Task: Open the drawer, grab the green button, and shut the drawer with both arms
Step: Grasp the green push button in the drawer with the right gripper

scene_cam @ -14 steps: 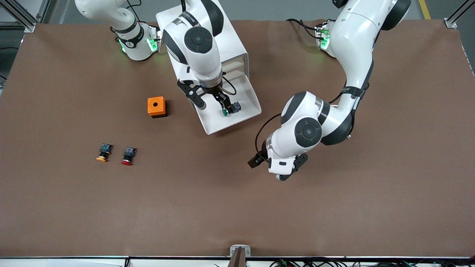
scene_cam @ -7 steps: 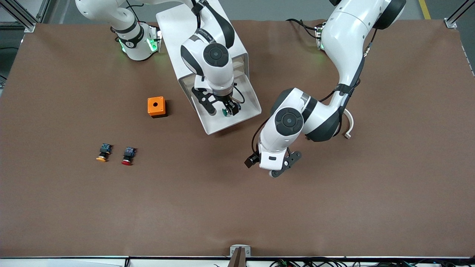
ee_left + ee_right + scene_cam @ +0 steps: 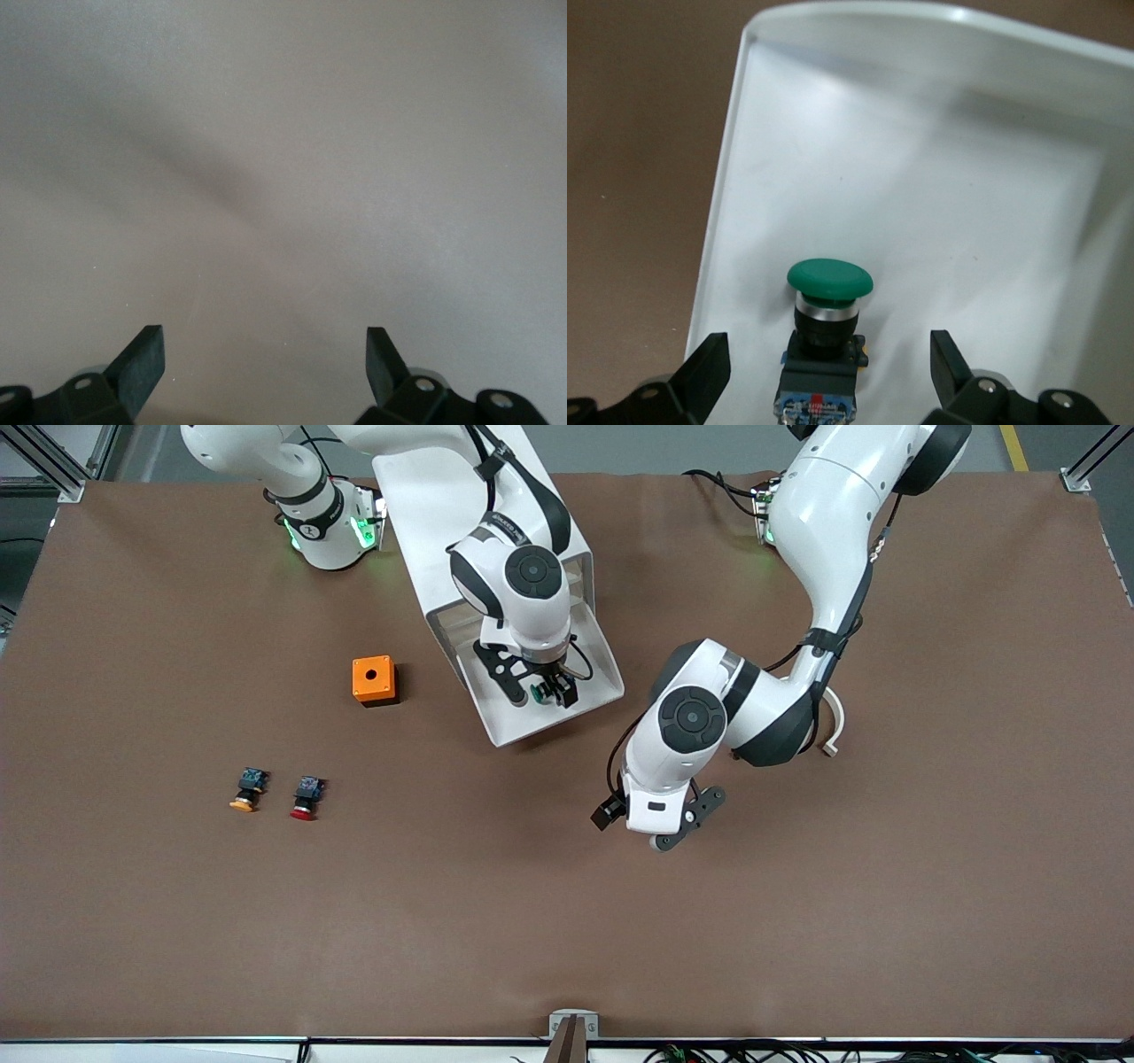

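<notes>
While the drawer [image 3: 540, 691] stands pulled out, step: grasp the button [image 3: 826, 332].
Button: lying in the drawer.
Right gripper [image 3: 824, 372]: wide open, empty, straddling it; should close squarely on the body.
Left gripper [image 3: 266, 363]: wide open, empty, waits over the table [image 3: 797, 921].

A robotics lab; 2 white arms [image 3: 824, 558] bolted to a brown-covered table [image 3: 930, 868] framed by aluminium struts [image 3: 1094, 456].

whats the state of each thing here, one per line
drawer: pulled open
green button: lying in the drawer, not gripped
right gripper: open, straddling the green button
left gripper: open, empty, over bare table
orange box: on the table, hole up
</notes>
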Robot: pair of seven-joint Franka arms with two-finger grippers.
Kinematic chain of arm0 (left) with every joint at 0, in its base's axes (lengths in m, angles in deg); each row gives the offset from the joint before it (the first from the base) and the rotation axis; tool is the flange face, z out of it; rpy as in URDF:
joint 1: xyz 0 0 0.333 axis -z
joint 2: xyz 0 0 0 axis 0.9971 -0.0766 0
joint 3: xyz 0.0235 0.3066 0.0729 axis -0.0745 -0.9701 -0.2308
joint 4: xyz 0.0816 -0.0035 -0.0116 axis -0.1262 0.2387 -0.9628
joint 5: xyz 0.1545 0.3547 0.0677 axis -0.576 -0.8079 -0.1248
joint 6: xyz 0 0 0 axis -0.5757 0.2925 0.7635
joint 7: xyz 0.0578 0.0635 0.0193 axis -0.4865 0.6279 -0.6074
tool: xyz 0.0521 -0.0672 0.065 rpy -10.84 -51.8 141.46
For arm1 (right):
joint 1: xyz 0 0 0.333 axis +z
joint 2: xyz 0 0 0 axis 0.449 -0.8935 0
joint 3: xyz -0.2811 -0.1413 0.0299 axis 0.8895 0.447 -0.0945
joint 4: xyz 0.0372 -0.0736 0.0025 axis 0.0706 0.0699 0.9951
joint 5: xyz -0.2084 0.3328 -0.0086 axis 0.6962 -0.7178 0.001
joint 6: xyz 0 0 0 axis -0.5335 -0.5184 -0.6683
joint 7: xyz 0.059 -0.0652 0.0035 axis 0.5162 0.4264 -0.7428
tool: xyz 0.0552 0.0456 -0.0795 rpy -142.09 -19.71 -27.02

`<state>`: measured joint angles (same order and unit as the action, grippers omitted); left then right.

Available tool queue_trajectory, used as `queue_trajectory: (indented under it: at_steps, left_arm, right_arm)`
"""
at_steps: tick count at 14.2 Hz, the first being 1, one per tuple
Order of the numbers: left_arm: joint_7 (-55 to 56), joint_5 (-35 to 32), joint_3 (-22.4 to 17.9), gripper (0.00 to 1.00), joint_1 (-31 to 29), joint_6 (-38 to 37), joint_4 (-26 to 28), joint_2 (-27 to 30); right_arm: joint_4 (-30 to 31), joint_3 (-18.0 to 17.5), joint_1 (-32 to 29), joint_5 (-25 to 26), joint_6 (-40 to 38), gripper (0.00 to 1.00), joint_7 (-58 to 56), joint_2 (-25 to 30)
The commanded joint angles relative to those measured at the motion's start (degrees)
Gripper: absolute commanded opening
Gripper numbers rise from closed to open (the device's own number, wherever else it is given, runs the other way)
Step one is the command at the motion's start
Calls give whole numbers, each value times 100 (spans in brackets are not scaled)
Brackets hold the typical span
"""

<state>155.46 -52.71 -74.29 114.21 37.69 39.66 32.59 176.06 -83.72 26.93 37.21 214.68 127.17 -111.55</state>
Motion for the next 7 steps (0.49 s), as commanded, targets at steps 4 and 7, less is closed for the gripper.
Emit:
queue_trajectory:
  at_steps: [4,7]
  left_arm:
    - [121,-218,-22,100,31,142,158,56]
    - [43,-235,-5,100,76,151,184,-49]
  right_arm:
    - [-181,66,238,84,116,100,229,-335]
    - [-217,66,308,84,107,98,326,-388]
